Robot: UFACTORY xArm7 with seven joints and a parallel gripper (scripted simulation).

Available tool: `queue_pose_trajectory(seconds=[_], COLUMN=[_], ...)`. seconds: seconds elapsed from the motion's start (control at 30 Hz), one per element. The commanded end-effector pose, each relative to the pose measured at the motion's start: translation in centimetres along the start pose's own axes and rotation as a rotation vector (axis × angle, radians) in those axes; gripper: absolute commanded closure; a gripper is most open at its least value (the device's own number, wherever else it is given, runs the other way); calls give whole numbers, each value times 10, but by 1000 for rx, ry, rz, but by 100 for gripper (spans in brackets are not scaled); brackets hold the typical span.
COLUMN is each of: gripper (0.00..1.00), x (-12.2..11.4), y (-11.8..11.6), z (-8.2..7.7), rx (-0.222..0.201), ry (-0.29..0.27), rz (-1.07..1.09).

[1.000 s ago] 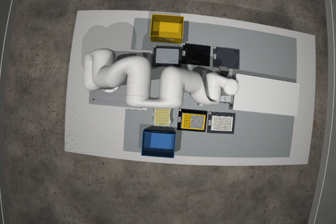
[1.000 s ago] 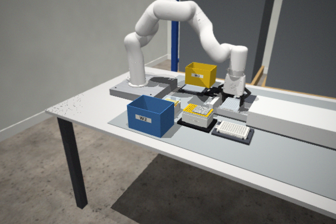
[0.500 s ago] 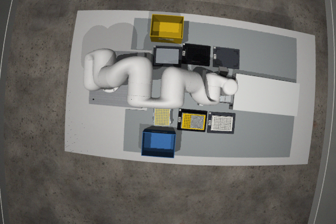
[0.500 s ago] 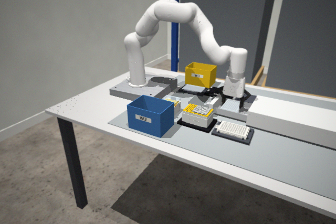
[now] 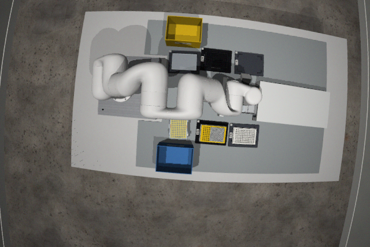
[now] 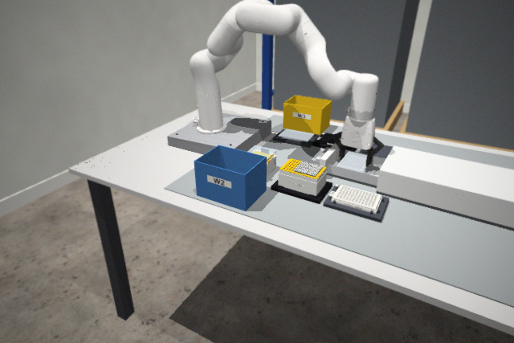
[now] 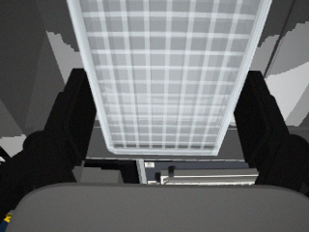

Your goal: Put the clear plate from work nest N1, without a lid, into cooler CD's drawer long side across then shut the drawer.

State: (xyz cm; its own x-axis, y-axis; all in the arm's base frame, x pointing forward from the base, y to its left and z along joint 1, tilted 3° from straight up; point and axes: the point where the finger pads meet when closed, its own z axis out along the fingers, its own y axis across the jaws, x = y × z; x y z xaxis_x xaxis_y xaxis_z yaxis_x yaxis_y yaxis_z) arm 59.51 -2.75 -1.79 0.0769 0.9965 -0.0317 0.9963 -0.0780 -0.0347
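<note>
The clear, rectangular plastic well plate (image 7: 170, 58) with its grid of small wells is clamped between the gripper's two black fingers, which press on its long sides; the jaws stand nearly at full width, filled by the plate. No lid covers the wells. In the exterior view the plate (image 6: 352, 161) sits low, right way up, just in front of the long white box-shaped cooler housing (image 6: 448, 183), over the pulled-out pale grey drawer (image 6: 338, 171) at the housing's end nearest the arm's base. Whether the plate touches the drawer's floor cannot be told.

The gripper (image 6: 356, 155) hangs straight down from the white arm (image 6: 265, 19), whose wrist hides most of the drawer in the top view.

On the near side of the cooler housing, a white well plate on a dark nest (image 6: 356, 198) lies just beside it, then a yellow-topped tip box (image 6: 301, 173), then the open blue bin marked W2 (image 6: 230, 177). On its far side stand an empty dark nest (image 5: 248, 63), a black rack (image 5: 216, 59), a grey-lidded plate (image 5: 183, 62) and the open yellow bin (image 6: 307, 114). All rest on a white table (image 6: 136, 165).
</note>
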Motion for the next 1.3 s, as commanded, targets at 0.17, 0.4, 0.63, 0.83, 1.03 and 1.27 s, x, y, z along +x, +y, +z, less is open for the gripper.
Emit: queue_pose_trajectory(seconds=[0.17, 0.4, 0.63, 0.83, 1.03, 1.27], gripper=[100, 100, 100, 100, 100, 100], x=[0, 0, 0, 0, 0, 0], y=[2, 2, 2, 2, 2, 2], z=[-2, -2, -2, -2, 1, 6], rx=[-5, -5, -5, -5, -5, -5], ry=[0, 0, 0, 0, 0, 0], rz=[0, 0, 0, 0, 0, 0])
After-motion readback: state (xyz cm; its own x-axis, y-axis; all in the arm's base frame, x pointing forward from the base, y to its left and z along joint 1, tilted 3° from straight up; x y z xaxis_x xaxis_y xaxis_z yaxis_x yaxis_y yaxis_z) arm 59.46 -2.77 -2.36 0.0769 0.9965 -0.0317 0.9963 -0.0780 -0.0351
